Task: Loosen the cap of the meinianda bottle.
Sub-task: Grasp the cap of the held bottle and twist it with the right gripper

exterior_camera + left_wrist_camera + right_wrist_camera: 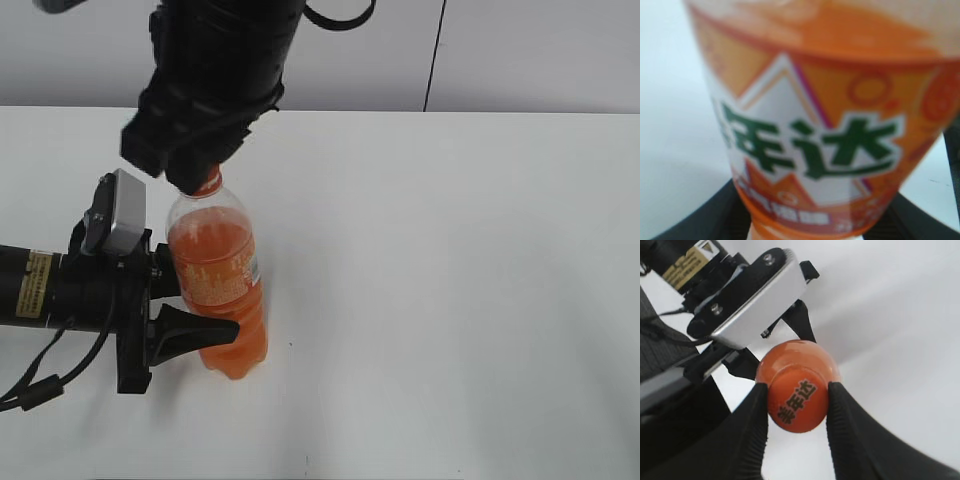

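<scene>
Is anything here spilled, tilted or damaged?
Nothing stands out. The meinianda bottle stands upright on the white table, held by the left gripper; the right gripper clamps the cap. No spill shows.

Orange cap (797, 399) with dark lettering; orange-and-white meinianda bottle (222, 290) label, green characters.

light: bright, even | shadows: soft on white table (450, 300) | left wrist view: blurred, too close
</scene>
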You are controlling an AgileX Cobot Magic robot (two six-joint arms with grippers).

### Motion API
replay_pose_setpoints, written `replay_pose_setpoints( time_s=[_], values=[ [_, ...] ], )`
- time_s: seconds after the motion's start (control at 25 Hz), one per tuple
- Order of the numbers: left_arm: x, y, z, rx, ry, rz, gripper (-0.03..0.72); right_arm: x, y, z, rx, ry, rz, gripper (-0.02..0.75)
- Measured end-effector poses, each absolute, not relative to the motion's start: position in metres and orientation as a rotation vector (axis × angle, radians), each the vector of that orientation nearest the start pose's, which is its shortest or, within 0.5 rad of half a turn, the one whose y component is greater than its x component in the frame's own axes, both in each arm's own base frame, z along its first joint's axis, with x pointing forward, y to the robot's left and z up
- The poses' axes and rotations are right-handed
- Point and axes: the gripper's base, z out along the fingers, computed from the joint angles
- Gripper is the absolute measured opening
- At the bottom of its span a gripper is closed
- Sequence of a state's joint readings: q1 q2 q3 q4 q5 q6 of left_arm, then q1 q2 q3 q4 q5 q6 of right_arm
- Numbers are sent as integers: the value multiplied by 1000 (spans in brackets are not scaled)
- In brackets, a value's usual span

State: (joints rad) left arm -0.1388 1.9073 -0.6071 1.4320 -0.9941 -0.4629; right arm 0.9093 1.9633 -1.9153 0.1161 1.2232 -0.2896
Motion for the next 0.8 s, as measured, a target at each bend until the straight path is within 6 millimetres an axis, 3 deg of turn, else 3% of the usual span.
replay_pose_setpoints(
  time_s=[0.2, 0.32, 0.48, 0.8],
  values=[
    [252, -112, 107, 1322, 1732, -854, 379, 255, 343, 318, -2026, 1865, 194, 271],
    [252, -111, 107, 1322, 1734, -854, 379, 256, 343, 318, -2213, 1622, 118, 271],
    [252, -111, 107, 1322, 1734, -854, 379, 257, 343, 318, -2293, 1499, 80, 271],
    [252, -111, 107, 1321, 1734, -854, 377, 254, 338, 329, -2285, 1465, 61, 269]
  ],
)
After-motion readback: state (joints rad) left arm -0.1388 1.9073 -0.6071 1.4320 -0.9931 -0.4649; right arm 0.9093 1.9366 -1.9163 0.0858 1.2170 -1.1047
